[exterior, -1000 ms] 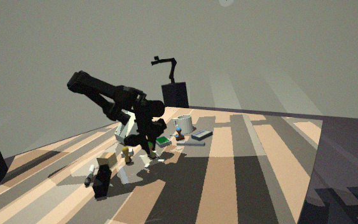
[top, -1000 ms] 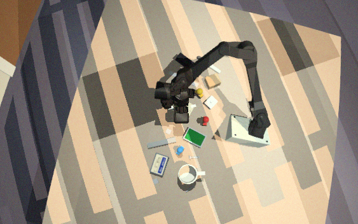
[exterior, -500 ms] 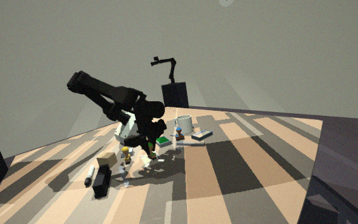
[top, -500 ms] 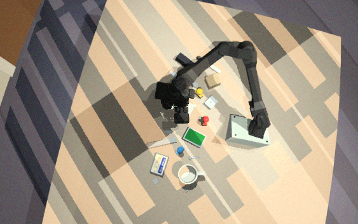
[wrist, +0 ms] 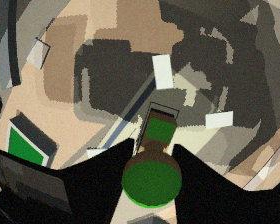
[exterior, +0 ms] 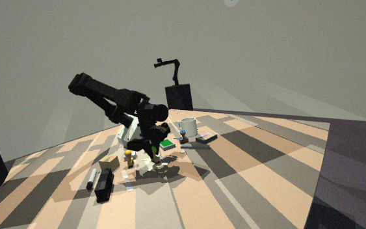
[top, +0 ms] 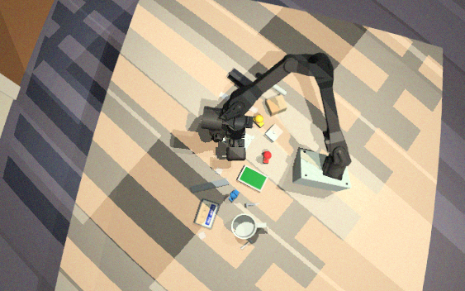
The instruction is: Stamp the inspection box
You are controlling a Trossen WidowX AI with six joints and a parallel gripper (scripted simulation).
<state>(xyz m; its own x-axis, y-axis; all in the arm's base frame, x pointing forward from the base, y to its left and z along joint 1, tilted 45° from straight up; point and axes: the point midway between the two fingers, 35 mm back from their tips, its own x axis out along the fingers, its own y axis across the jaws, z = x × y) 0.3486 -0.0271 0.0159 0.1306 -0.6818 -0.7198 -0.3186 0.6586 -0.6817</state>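
Note:
My gripper (exterior: 154, 152) (wrist: 153, 147) is shut on the green-topped stamp (exterior: 155, 159) (wrist: 152, 184), holding it roughly upright with its base low over the card. The pale card (top: 249, 141) (wrist: 201, 142) is partly hidden by the arm and fingers. In the wrist view, a thin dark box outline (wrist: 164, 104) shows around the far end of the stamp's base. Whether the base touches the card cannot be told, and the card under it is hidden. The green ink pad (top: 252, 178) (exterior: 166, 144) (wrist: 24, 151) lies open beside the work area.
Other stamps stand nearby: yellow (top: 258, 119) (exterior: 128, 153), red (top: 267, 155) and blue (top: 234, 195) (exterior: 183, 134). A white block (top: 273, 133), cardboard box (top: 276, 105) (exterior: 109, 162), black block-like object (exterior: 104, 185), grey strip (top: 210, 185), labelled case (top: 206, 213) and mug (top: 244, 226) (exterior: 188, 127) surround them.

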